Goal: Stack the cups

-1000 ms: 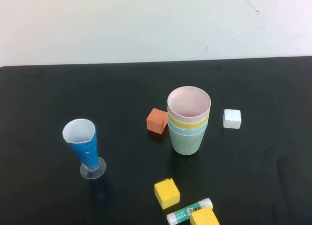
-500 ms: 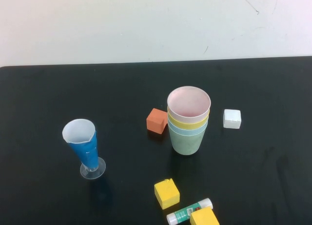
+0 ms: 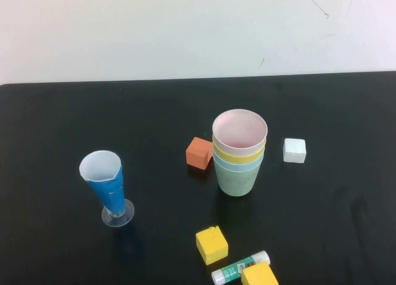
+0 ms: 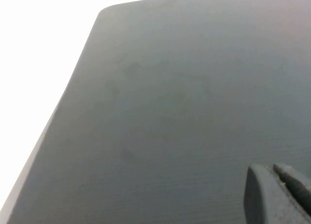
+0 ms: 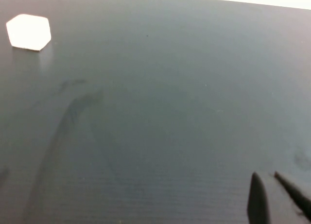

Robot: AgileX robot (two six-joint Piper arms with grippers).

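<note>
Fingers on both arms show only as a dark tip at the corner of each wrist view, so how far apart they are cannot be told, and nothing shows between them. Left gripper [image 4: 279, 195] hangs over bare black surface [image 4: 170, 112] near its edge; right gripper [image 5: 274, 199] hangs over the same surface with a white block [image 5: 29, 32] well apart from it. Neither arm appears in the high view.

Cups are nested into one upright stack near the middle of the surface: sage green cup [image 3: 237, 181] at the bottom, light blue cup [image 3: 238, 164] in it, yellow cup [image 3: 238, 154] next, pale pink cup [image 3: 240, 130] on top with its mouth open. Orange block [image 3: 198, 153] sits just beside the stack on the left, the white block near on the right. Blue-and-white cone glass [image 3: 107, 186] stands upright well to the left. Yellow block [image 3: 211, 245], glue stick [image 3: 240, 267] and a second yellow block [image 3: 258, 275] lie at the near edge.
</note>
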